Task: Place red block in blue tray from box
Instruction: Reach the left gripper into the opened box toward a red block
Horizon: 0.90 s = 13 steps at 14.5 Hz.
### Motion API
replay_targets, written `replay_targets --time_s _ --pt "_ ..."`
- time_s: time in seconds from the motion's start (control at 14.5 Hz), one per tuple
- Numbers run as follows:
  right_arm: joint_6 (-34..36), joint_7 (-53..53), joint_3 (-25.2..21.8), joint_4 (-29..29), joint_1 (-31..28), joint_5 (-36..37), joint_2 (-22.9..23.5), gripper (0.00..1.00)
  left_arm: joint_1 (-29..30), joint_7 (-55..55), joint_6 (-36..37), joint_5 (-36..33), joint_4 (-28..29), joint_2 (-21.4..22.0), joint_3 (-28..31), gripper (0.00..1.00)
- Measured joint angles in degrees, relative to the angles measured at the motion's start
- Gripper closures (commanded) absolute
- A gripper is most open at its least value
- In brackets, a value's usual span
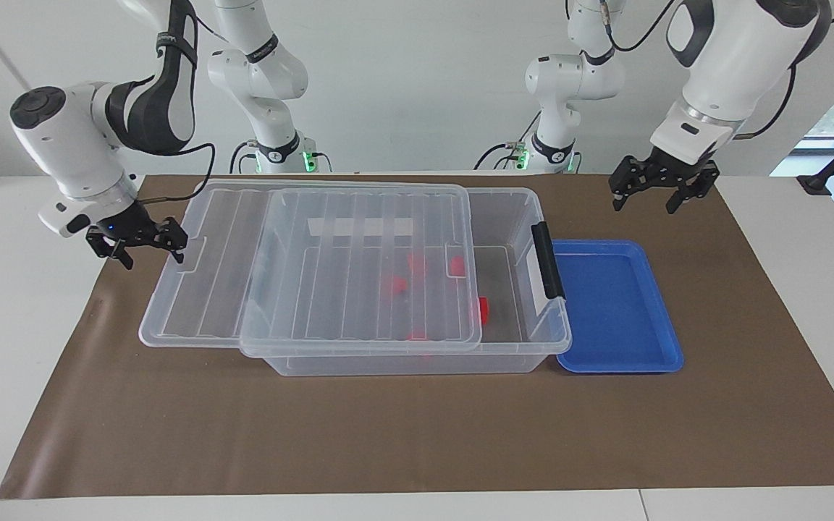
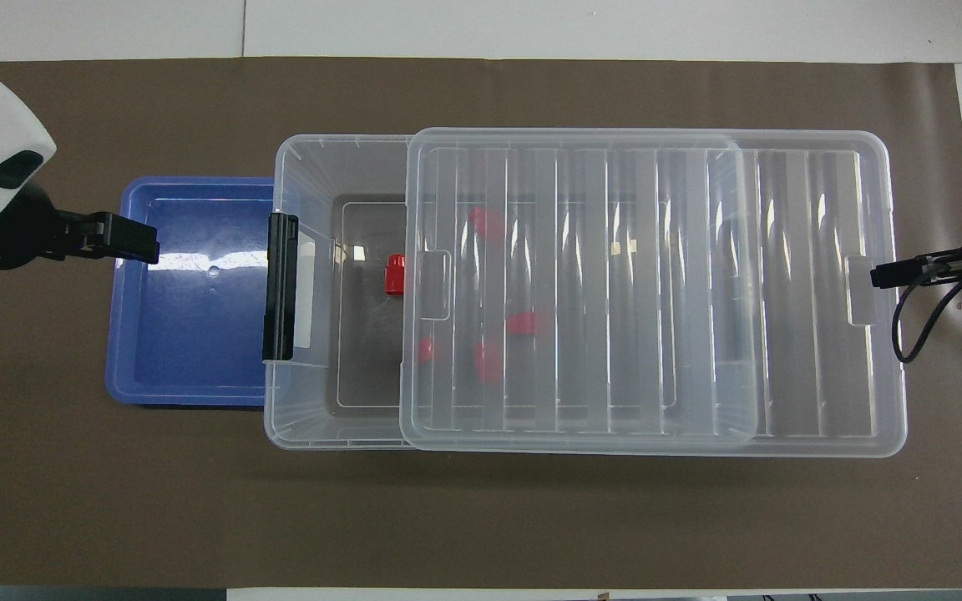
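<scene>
The clear box [image 1: 388, 365] stands mid-mat. Its ribbed lid [image 1: 359, 268] is slid toward the right arm's end, so the end by the black latch [image 1: 547, 260] is uncovered. One red block [image 1: 483, 310] stands in the uncovered part and also shows in the overhead view [image 2: 396, 275]. Several more red blocks [image 2: 488, 363] lie under the lid. The blue tray [image 1: 616, 307] lies against the box's latch end and holds nothing. My left gripper [image 1: 645, 204] is open and hangs over the tray's outer rim [image 2: 143, 246]. My right gripper [image 1: 154, 258] is open, over the edge of the lid's overhanging end [image 2: 878, 275].
A brown mat [image 1: 417, 434] covers the table under everything. The lid overhangs the box toward the right arm's end. White table [image 1: 11, 289] shows at both ends of the mat.
</scene>
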<state>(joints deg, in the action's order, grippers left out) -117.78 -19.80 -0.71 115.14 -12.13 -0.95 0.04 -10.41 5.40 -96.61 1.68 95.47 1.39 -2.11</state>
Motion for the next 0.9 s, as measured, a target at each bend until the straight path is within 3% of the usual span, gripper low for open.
replay_targets --time_s 0.48,0.9 --pt "-0.6 -3.8 0.0 0.0 -2.4 0.1 0.0 0.00 -13.4 16.1 -14.3 0.0 9.3 -0.3 -0.3 0.00" --pt "-0.7 -6.1 0.0 0.0 -3.9 0.1 0.0 0.00 -17.6 21.9 -24.0 -0.3 11.7 -8.6 -0.3 0.01"
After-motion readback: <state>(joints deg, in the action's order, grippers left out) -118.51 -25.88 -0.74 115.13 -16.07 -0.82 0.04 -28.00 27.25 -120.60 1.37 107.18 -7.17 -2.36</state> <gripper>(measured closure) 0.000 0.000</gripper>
